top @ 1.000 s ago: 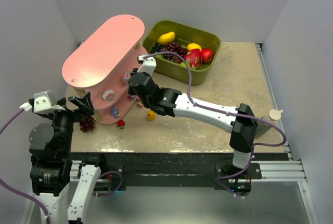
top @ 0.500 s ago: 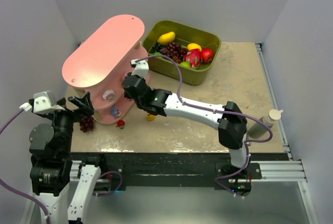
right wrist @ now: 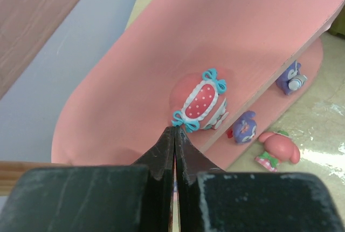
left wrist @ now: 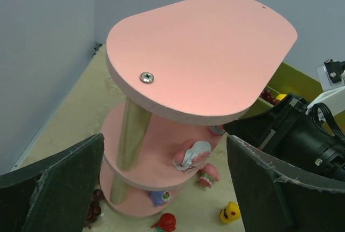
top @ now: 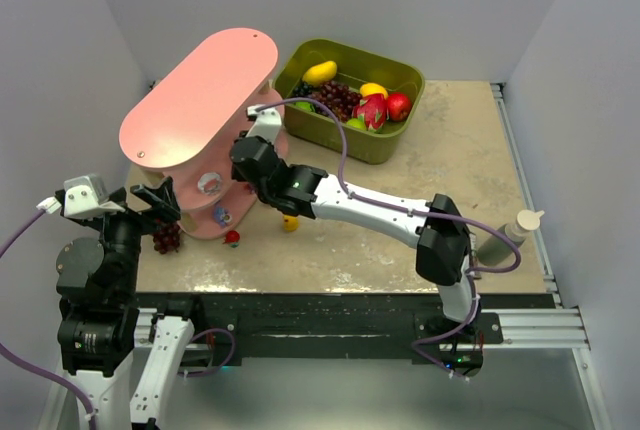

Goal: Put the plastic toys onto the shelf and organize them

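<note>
Step judged as tidying on the tall pink three-tier shelf [top: 200, 100]: reaching in under its top board with the right gripper [right wrist: 175, 129], jaws pressed together on nothing, tips just beside, maybe touching, a small pink plastic figurine with a red white-dotted patch and light-blue bows on the middle tier; can't tell contact for sure. Also noting two purple plastic figurines [right wrist: 245, 127] near the bottom tier's edge, plus leftovers on the beige table [top: 450, 150]: a pink figurine [right wrist: 277, 148] just beside the shelf foot, a yellow duck-like toy [top: 290, 221], a small red toy [top: 232, 239]. Next, probably: nudging the bow figurine inward with shut tips, or backing out low without clipping the top board, then opening for a table toy. Right arm pose: stretched long and low across the table, wrist tucked against the shelf. Left gripper [top: 158, 202]: jaws wide apart, empty, hovering at the shelf's near-left end, above a dark grape bunch [top: 166, 237].
</note>
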You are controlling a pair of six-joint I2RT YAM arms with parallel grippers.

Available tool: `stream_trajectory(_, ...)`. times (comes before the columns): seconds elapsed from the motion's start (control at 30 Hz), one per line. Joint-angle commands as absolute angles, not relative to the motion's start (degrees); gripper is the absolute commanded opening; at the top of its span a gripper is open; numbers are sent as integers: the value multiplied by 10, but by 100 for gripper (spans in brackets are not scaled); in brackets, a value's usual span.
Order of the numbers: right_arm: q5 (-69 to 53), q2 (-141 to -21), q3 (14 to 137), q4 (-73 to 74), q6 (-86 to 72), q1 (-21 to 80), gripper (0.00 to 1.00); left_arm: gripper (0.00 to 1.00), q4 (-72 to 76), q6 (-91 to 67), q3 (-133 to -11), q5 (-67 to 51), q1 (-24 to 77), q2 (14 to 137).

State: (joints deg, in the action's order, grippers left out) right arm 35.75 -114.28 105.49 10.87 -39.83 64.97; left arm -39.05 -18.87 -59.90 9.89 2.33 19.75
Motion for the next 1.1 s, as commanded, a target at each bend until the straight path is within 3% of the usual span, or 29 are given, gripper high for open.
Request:
stream_trajectory(0.0, 353, -1150, 1083, 110, -392, 650, 0, 99, -383, -178, -599, 107, 21, 198)
stream_trajectory(0.4, 339, -1108, 1042, 77, -378, 649, 5, 100, -384, -179, -598, 105, 21, 195)
stream_trajectory(0.63, 331, -1008, 937, 36, -364, 650, 32, 100, -387, -182, -599, 103, 21, 194)
stream_trajectory(0.8, 324, -934, 804, 40, -368, 639, 59, 99, -390, -183, -599, 100, 21, 190)
stream_trajectory(1.07, 152, -918, 609, -75, -405, 539, 77, 99, -388, -186, -589, 75, 21, 181)
